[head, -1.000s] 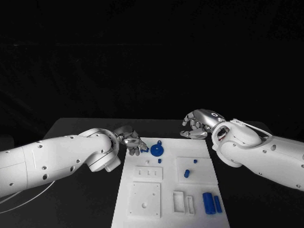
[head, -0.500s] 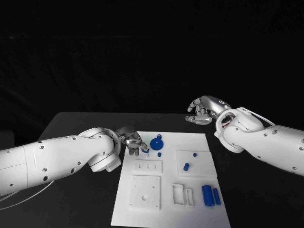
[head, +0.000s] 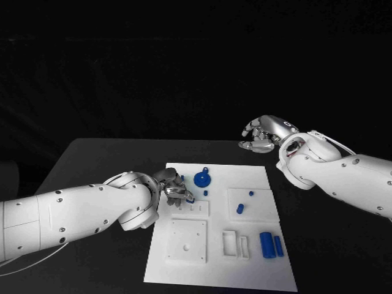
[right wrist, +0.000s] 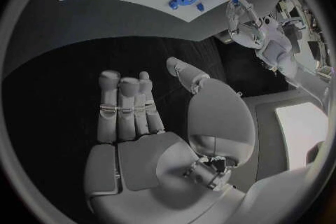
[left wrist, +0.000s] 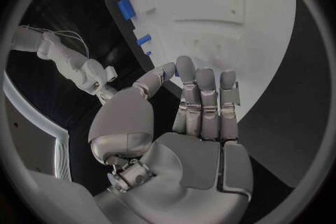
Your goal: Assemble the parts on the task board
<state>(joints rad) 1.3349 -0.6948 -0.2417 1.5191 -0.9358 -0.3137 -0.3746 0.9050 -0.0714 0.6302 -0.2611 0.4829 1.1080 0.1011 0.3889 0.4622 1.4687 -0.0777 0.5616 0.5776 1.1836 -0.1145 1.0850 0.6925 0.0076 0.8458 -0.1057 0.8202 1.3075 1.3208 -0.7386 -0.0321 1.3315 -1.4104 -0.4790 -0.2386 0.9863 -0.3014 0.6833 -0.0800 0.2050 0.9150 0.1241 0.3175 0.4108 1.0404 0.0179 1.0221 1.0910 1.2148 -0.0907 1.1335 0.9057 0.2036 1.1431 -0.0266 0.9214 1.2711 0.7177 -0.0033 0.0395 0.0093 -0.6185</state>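
Head view: the board (head: 215,269) lies mid-table, long axis running 12 to 6 o'clock. The left hand (head: 172,187) sits at the board's 9–10 o'clock edge, fingertips down near the slotted block (head: 192,210). A small blue part (head: 188,198) shows at its fingertips; in the left wrist view a blue sliver (left wrist: 173,71) sits between thumb and finger, so it probably pinches that part, though the contact itself is hard to see. The other fingers are loosely extended.

Change over the last second: the camera has tilted, so the whole scene sits differently in the picture. Relative to the board, the left hand has moved from beside the disc (head: 202,180) towards the slotted block, toward 6 o'clock. The right hand (head: 267,135) has withdrawn off the board's 1 o'clock corner and hangs above bare table (head: 99,159), fingers loosely curled and apart, holding nothing.

Parts on the board:
- disc with tab, near 12 o'clock, flat
- small peg (head: 206,193) just below the disc
- peg (head: 240,208) and a smaller one (head: 248,195) on the right-hand plate, near 2 o'clock
- two cylinders (head: 272,244) side by side at 4 o'clock

Judgement: the left hand is carrying a small part to the slotted block for insertion; the right has cleared out of the way. The task is early, with most parts loose. Next step needs fine alignment of the part over a slot; a weak pinch risks dropping it.
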